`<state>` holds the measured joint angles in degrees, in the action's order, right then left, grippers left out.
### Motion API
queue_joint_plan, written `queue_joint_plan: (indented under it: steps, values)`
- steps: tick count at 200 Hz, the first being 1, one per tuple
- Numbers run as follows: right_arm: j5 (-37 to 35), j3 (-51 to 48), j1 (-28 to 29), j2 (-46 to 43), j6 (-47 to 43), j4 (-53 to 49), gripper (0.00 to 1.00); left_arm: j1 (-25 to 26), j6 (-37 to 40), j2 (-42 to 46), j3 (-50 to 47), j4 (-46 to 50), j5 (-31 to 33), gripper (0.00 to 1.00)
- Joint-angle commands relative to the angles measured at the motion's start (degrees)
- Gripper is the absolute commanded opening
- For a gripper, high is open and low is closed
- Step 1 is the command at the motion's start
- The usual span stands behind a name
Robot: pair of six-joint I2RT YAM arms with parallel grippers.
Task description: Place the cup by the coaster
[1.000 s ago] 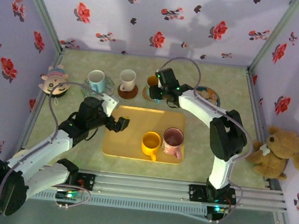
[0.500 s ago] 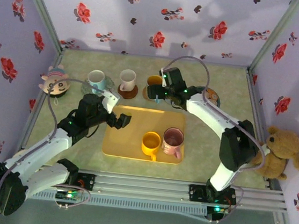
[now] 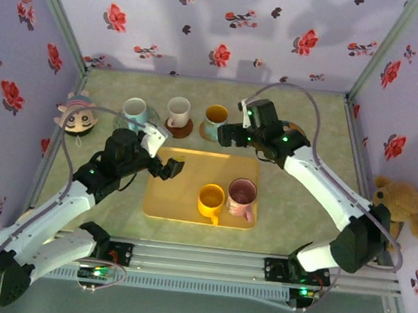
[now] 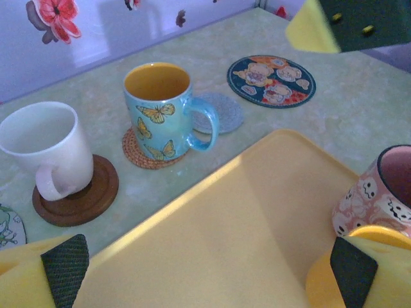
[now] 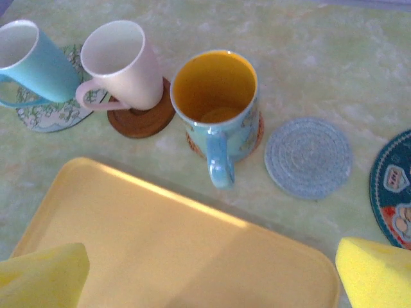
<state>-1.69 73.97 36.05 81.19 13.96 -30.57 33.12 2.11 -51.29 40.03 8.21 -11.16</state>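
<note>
Right claw (image 5: 212,276) is hanging wide apart, empty; the blue butterfly ceramic mug (image 5: 215,109) is sitting on a brown woven coaster (image 4: 133,153), round grey coaster (image 5: 308,156) at its 3 o'clock. Left claw (image 4: 209,271) is gaping empty, its camera catching a pink skull-printed mug (image 4: 379,192)

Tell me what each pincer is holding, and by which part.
Nothing is held. The left pincer and the right pincer both stand open and empty; the butterfly mug sits free on its woven coaster.
</note>
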Motion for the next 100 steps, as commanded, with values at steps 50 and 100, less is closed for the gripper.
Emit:
queue_joint_plan:
  steps: [50,100]
  values:
    - [-1.92,-8.01,0.85,-12.56,2.65,-12.97,1.0,1.73,2.72,2.75,0.8,3.78,-4.13,1.0]
    - [-2.83,-11.77,0.91,-18.66,5.18,-16.26,1.0,1.95,4.43,2.17,1.88,7.57,-6.4,1.0]
